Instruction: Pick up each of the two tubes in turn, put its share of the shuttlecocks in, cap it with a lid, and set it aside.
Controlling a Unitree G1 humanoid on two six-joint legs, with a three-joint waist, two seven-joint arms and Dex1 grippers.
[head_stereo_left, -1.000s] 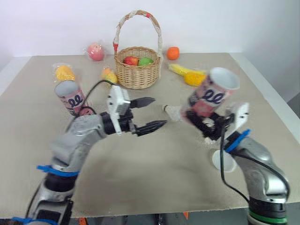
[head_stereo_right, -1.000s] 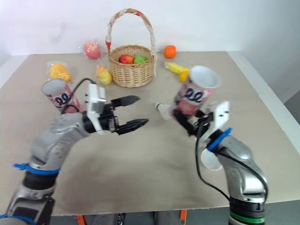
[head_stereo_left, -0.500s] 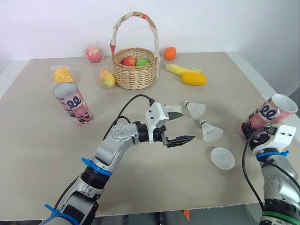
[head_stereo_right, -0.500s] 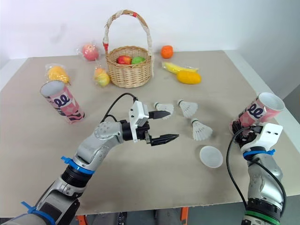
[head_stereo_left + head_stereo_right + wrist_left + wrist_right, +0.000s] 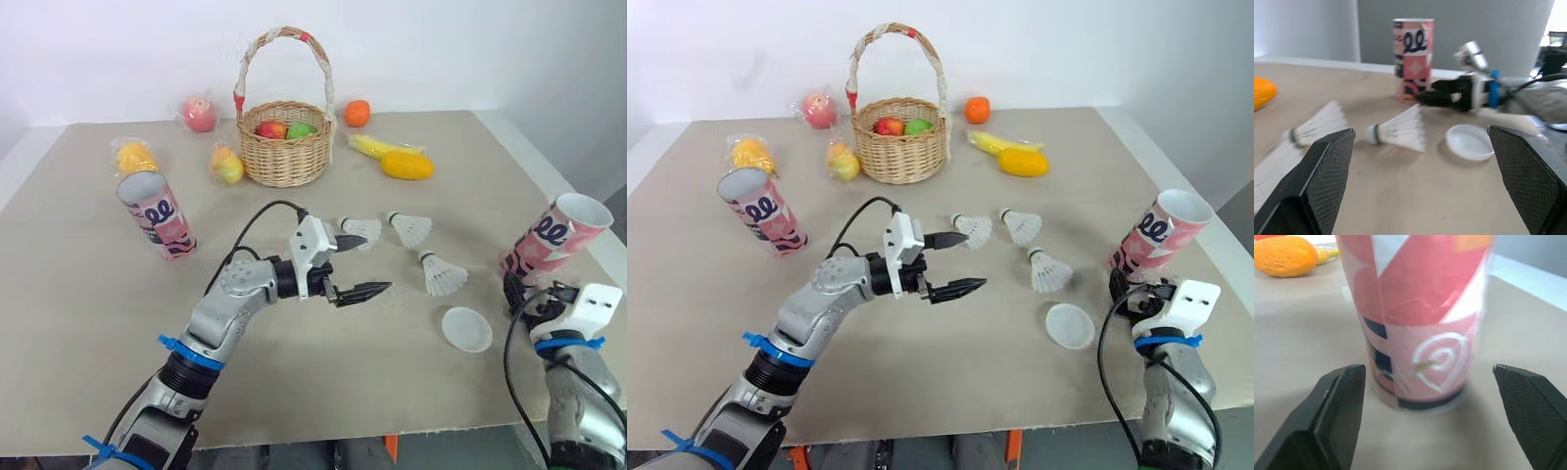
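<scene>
- Tube, pink patterned cardboard cylinder with an open white mouth (image 5: 554, 240): stands upright near the right edge of the beige table (image 5: 294, 392). It sits between the spread fingers of the right gripper (image 5: 1427, 374), and in the right wrist view neither finger touches it.
- Left gripper (image 5: 362, 262): fingers spread wide and holding nothing, low over the middle of the table, with its upper finger just beside the nearest white feathered shuttlecock (image 5: 361, 231).
- Second white shuttlecock (image 5: 409, 229) and third white shuttlecock (image 5: 443, 275): both lie on their sides between the left gripper and the tube.
- Round translucent white lid (image 5: 466, 329): lies flat on the table near the third shuttlecock, between the two grippers.
- Second pink patterned tube (image 5: 157, 215): open-mouthed, on the left side of the table, well apart from both grippers.
- Step in hand, as judged: letting go of the right-hand tube, just set down. All three shuttlecocks lie on the table, and what is inside the tube cannot be seen.
- Next move, as judged: the right gripper needs to go to the shuttlecocks and close lightly on one, since the feathers would crush easily. The right gripper should first back away from the tube, which stands on its own.
</scene>
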